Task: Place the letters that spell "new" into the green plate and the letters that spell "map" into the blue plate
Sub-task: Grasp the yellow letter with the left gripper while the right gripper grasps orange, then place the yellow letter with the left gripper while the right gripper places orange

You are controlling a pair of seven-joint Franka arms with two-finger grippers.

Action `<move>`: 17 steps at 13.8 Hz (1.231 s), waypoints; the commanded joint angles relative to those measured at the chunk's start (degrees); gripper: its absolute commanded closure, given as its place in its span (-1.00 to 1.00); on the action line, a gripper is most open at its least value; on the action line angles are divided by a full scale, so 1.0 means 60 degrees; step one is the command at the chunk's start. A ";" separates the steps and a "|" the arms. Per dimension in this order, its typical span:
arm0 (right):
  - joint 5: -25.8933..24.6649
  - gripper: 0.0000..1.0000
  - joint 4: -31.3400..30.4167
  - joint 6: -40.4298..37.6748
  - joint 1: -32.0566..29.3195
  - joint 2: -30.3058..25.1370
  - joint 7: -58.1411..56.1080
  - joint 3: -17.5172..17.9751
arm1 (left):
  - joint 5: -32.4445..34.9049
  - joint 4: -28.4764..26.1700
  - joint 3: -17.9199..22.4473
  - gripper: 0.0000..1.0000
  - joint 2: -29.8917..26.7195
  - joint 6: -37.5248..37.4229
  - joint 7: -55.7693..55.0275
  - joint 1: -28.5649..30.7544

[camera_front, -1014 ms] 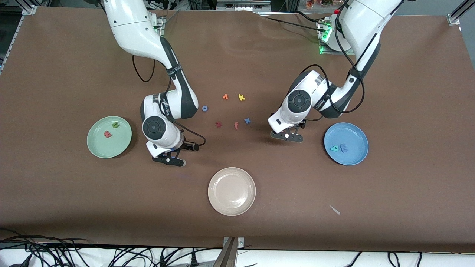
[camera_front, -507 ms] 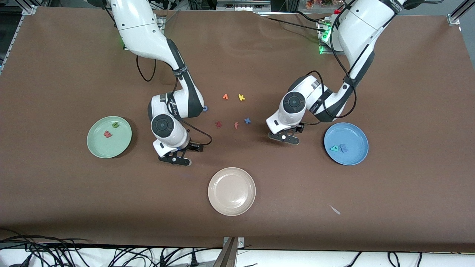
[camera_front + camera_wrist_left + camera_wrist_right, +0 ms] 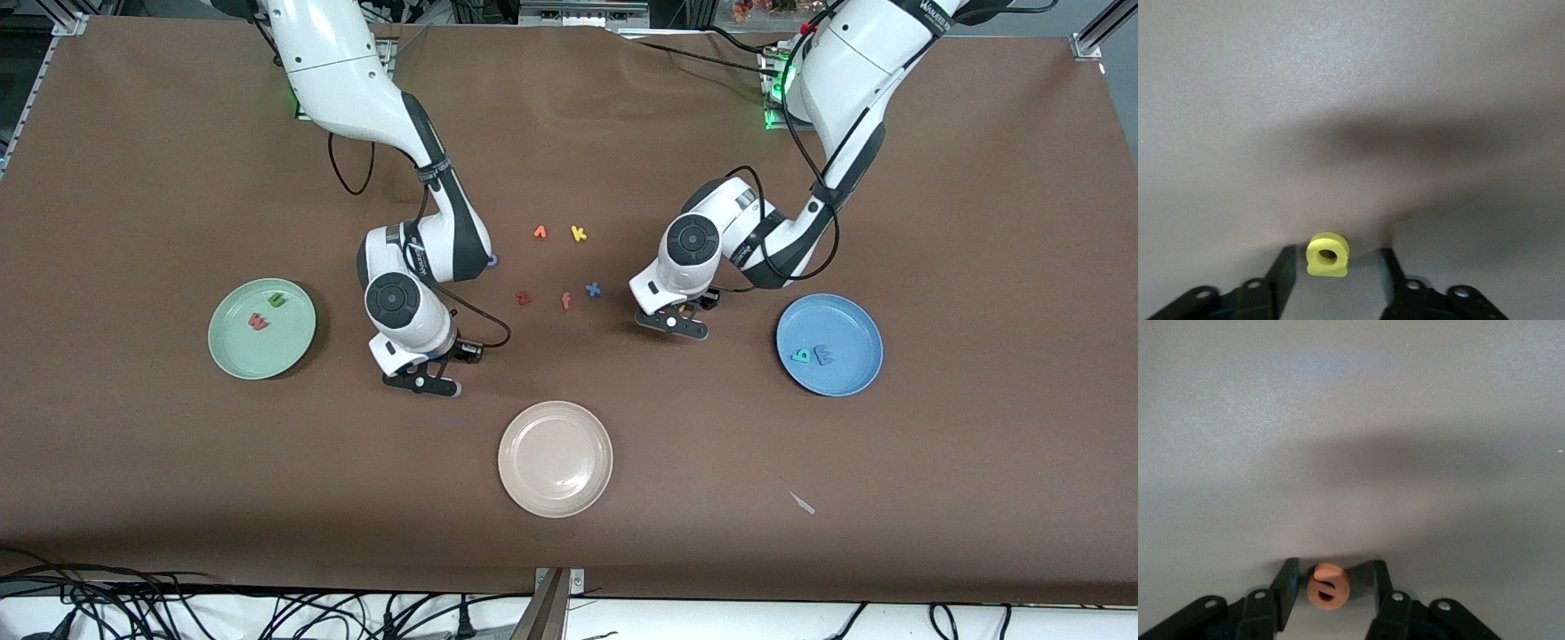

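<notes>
Two sets of jaws I see low on surface, each partly open with gap on both sides of its letter, nothing gripped. Left gripper [image 3: 1337, 270] straddles yellow a [image 3: 1328, 254], centre-right of front view; right gripper [image 3: 1331, 587] straddles orange e [image 3: 1328, 585], centre-left. Green plate [image 3: 298, 336] at mid-left carries n [image 3: 277, 300] and w [image 3: 259, 321]; blue plate [image 3: 853, 320] at mid-right carries m [image 3: 824, 356] and p [image 3: 802, 356].
</notes>
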 commanded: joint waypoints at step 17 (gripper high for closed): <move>0.0120 0.84 0.0822 -0.0988 -0.0219 0.0143 -0.0636 0.0006 | 0.0411 0.0357 0.0037 0.71 -0.1508 -0.3078 0.6457 0.3808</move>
